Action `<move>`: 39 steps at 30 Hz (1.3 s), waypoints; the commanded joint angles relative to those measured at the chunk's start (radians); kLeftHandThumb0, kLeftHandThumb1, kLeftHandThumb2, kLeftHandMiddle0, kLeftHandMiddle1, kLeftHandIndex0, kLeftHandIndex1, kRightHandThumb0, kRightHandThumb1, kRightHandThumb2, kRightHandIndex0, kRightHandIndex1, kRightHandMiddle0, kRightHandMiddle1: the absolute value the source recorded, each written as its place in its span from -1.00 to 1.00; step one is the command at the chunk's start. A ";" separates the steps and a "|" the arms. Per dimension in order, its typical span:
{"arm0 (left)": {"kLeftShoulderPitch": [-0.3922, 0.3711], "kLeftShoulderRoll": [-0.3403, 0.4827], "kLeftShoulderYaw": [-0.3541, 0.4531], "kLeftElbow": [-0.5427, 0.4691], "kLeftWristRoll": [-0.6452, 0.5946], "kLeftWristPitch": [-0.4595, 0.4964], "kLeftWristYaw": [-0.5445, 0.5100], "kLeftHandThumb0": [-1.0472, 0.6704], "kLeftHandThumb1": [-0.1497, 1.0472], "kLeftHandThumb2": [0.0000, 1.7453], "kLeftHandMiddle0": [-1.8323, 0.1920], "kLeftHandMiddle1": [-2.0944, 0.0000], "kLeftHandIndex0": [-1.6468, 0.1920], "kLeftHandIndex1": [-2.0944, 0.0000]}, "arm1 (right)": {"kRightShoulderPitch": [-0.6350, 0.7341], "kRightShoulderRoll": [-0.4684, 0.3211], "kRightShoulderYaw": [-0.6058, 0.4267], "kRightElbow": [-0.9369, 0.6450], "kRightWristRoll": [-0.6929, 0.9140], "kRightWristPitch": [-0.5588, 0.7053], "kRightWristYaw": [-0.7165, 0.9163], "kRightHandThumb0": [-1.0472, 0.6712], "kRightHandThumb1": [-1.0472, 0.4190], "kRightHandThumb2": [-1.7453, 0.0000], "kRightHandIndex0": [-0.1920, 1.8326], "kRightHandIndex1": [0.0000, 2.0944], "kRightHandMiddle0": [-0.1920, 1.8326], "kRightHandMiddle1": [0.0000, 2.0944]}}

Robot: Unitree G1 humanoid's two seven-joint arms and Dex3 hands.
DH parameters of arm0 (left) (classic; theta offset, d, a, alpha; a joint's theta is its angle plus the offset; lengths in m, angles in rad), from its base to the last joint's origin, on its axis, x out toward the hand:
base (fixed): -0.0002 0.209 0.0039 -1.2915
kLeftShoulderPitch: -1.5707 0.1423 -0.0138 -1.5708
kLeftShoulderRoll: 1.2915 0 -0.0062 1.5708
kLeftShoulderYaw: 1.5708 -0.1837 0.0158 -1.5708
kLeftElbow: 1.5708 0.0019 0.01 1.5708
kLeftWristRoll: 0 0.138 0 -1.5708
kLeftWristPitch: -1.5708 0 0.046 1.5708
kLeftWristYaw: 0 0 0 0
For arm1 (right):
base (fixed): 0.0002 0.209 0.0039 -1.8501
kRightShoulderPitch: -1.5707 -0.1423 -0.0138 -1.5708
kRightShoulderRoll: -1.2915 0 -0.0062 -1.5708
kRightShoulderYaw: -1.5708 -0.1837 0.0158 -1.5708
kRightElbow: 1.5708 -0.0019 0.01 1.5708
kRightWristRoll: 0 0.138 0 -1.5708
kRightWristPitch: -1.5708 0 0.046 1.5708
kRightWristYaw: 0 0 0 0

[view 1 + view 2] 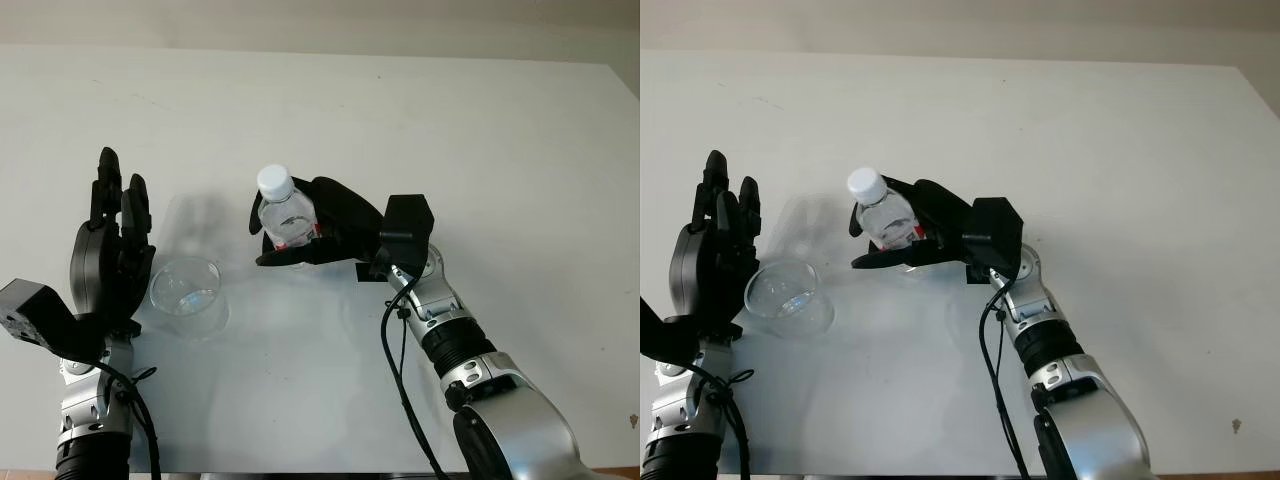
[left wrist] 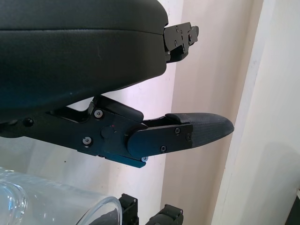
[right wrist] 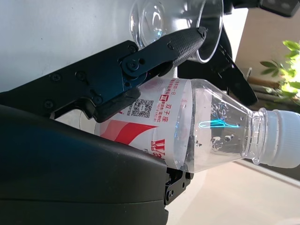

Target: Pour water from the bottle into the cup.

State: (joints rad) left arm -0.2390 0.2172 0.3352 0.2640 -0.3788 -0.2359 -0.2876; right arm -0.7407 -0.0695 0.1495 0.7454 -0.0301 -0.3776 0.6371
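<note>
A: What is the right hand [image 1: 318,228] doing?

B: Its fingers [image 3: 180,40] are wrapped around the bottle [image 1: 284,214], gripping the labelled body. The white cap [image 1: 274,180] is on.

A: And the cup [image 1: 187,295]?

B: It stands on the white table [image 1: 480,140], just beside the bottle, toward the left hand [image 1: 112,250]. That hand is raised beside the cup, holding nothing, probably ready to steady it. Nothing lies between bottle and cup.
</note>
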 commanded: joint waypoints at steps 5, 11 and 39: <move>-0.004 -0.001 0.003 0.016 0.005 -0.014 -0.002 -0.68 1.00 -0.40 0.95 0.95 0.96 0.95 | 0.024 0.015 -0.015 -0.003 -0.052 -0.073 -0.204 -0.32 -1.00 0.49 0.94 1.00 0.80 1.00; -0.009 -0.006 0.004 0.012 0.001 -0.010 0.003 -0.68 1.00 -0.41 0.93 0.94 0.94 0.94 | -0.096 -0.017 -0.002 0.056 -0.171 -0.148 -0.404 -0.27 -1.00 0.38 0.92 1.00 0.78 1.00; -0.006 -0.028 -0.006 -0.030 0.008 0.012 0.048 -0.68 1.00 -0.46 0.96 0.95 0.97 0.95 | -0.452 -0.175 0.588 0.165 -1.136 -0.311 -1.384 -0.38 -1.00 0.80 0.50 1.00 -0.10 0.99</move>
State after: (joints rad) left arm -0.2538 0.1994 0.3324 0.2436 -0.3785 -0.2266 -0.2455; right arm -1.1536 -0.2305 0.7185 0.9408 -1.1443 -0.7039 -0.7146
